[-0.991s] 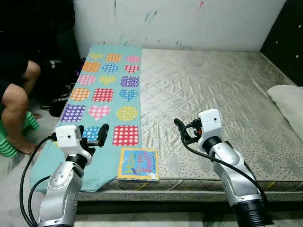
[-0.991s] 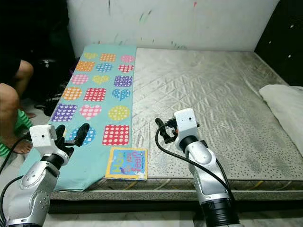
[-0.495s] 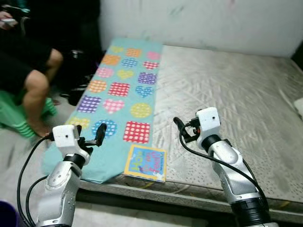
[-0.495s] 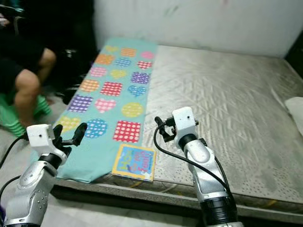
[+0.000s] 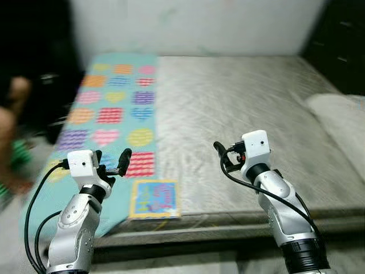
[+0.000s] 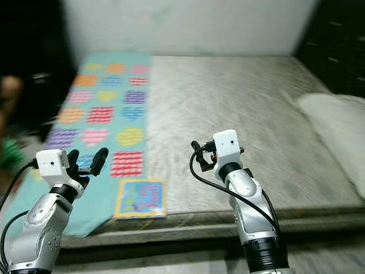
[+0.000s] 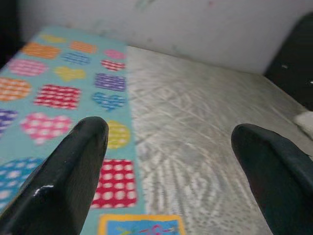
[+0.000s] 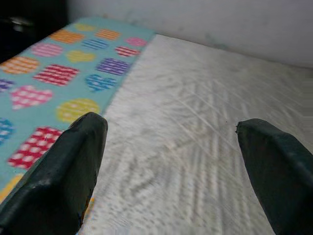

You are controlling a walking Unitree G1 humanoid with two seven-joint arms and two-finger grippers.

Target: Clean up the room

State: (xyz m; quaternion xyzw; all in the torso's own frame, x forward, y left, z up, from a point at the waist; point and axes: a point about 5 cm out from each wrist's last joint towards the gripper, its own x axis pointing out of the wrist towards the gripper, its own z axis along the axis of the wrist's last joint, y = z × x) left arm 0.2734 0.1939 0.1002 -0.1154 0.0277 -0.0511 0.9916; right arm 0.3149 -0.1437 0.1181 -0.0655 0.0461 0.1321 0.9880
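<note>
Quilted grey mattress (image 5: 239,108), matt; printed cloth blanket (image 5: 108,108); glossy black end effector fingers (image 7: 73,166).

Spread hand (image 8: 171,161) over mattress (image 8: 205,127) (blurred)

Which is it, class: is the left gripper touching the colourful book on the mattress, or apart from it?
Apart. In the left eye view, the left gripper hangs open above the patterned blanket, short of the book.

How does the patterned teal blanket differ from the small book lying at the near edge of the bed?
The blanket is long, running along the bed's left side, with rows of hearts and squares; the book is small and square. The blanket drapes over the mattress edge; the book lies flat on the near edge. Both are brightly coloured.
</note>
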